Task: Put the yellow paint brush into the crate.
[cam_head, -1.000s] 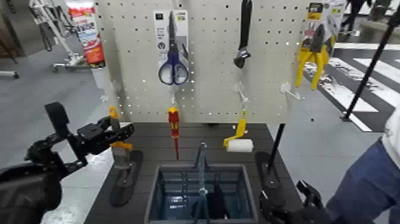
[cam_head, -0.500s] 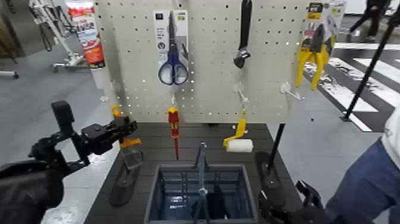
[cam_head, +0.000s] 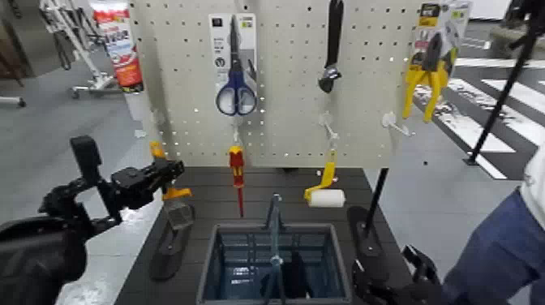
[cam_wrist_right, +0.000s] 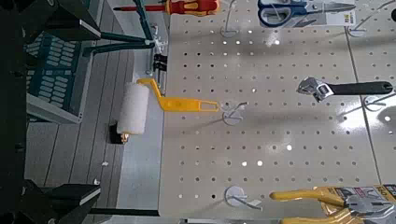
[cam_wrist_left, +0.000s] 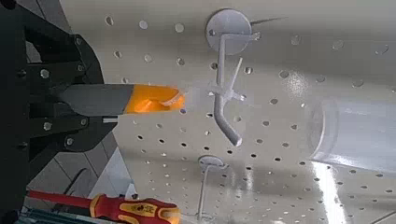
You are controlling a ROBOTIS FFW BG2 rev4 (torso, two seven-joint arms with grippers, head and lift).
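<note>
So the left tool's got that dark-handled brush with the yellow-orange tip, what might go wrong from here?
The clear loop at the brush's tip lies by the white pegboard hook and might snag as the left tool pulls away. Later, the thin arched handle standing across the grey-blue plastic crate could block the drop.

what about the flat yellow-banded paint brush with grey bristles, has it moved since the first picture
Yes, the brush's bristle end has swung to the robot's right, nearer the red-and-yellow screwdriver hanging in place.
</note>
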